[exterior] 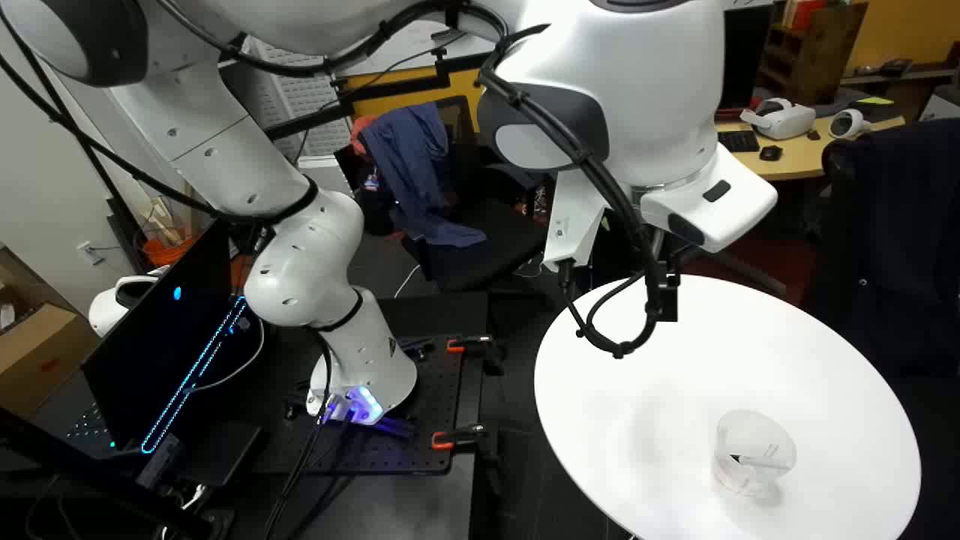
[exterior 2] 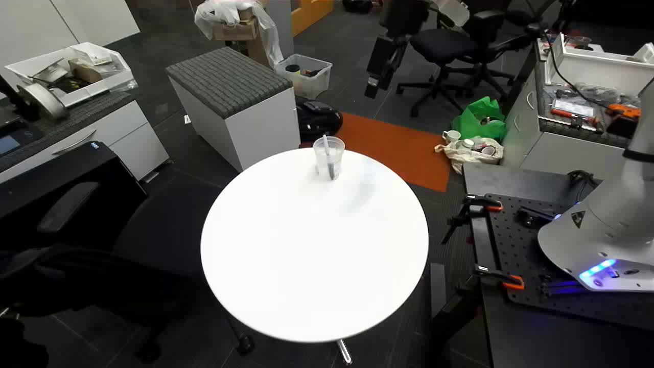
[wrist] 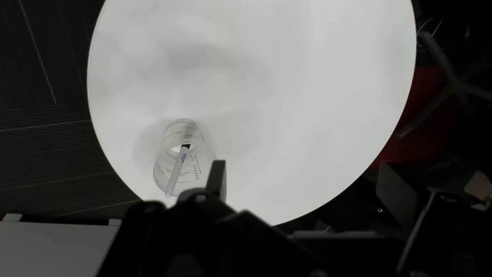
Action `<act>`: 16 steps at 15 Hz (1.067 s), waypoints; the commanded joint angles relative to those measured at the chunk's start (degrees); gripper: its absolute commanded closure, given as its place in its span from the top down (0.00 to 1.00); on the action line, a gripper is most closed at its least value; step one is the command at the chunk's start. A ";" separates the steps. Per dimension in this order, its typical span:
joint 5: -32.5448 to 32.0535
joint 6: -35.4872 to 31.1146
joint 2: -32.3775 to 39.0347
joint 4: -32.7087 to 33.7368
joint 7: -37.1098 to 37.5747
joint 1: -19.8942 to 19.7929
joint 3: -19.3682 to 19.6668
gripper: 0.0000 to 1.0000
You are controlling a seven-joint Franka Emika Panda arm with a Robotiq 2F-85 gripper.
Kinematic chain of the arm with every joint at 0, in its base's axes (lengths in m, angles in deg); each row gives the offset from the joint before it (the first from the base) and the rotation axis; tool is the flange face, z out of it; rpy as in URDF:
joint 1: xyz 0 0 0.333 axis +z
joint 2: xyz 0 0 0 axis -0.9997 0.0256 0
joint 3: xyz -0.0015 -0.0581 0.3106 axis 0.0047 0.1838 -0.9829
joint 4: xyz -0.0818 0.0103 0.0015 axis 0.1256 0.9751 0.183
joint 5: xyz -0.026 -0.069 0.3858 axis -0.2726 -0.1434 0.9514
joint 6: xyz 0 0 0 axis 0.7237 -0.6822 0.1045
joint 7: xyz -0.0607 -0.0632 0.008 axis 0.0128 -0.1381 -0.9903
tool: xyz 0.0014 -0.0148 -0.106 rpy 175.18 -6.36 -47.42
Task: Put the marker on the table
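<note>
Marker (wrist: 177, 171) sits inside the see-through cup (exterior 2: 337, 156): leaning, black end down at the bottom, pale body up, top reaching just past the rim. Cup is upright on the table (exterior 2: 311, 255), a round white one, near the table's edge. Both exterior views show the cup there.

Gripper (exterior 2: 377, 84) hangs well above the table, apart from cup and marker alike. Fingers (wrist: 217, 179) look spread wide in the wrist view, table top visible between the tips, no hold on anything I can see. Second finger dim and blurred. In an exterior view the cables (exterior: 618, 349) and wrist crowd that spot; I can't make out the tips there.

Robot arm (exterior: 652, 90) reaches out over the table from a black bench (exterior 2: 552, 342), which stands beside the table with a gap between. Base light (exterior: 365, 405) glows blue-violet.

Rest, quickly. Just beside the table: dark office chair (exterior 2: 158, 230). Near the table: orange mat (exterior 2: 403, 148) on the floor, cabinet (exterior 2: 230, 82) with grey top, black bag (exterior 2: 319, 120). Farther from the table: plastic bin (exterior 2: 309, 82), green bag (exterior 2: 477, 122). Well apart from the table: wooden desk (exterior: 802, 163) with white headset (exterior: 787, 120), keyboard (exterior: 739, 141), mouse (exterior: 771, 153); also blue cloth (exterior: 416, 176) over another chair (exterior: 480, 240).
</note>
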 commanded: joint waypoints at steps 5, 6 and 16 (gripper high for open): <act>0.56 0.29 0.14 0.15 -0.40 -1.80 -1.69 1.00; 0.56 0.29 0.14 0.15 -0.40 -1.80 -1.69 1.00; -2.62 -20.19 5.26 -2.73 10.26 -3.63 -6.49 1.00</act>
